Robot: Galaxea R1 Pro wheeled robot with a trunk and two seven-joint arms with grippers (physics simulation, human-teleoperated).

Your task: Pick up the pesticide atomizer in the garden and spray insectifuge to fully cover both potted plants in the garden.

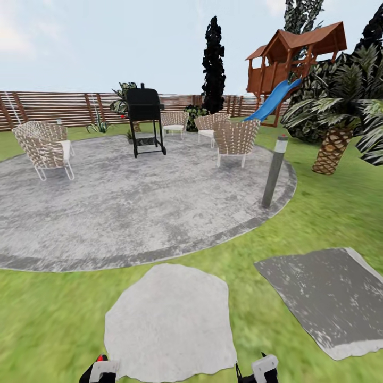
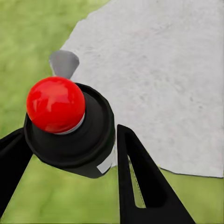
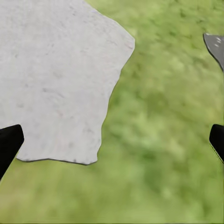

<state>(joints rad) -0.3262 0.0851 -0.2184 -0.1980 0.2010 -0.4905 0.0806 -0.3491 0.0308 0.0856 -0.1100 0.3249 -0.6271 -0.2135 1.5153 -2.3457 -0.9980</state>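
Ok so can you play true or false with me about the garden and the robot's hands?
1. The playhouse slide is blue. True.
2. The barbecue grill is red. False: it is black.
3. The left gripper has a black canister with a red round top between its fingers. True.
4. The right gripper is holding something. False: it is open, over grass and a pale stone slab.
5. The palm stands on the round patio. False: it stands on the grass beside it.
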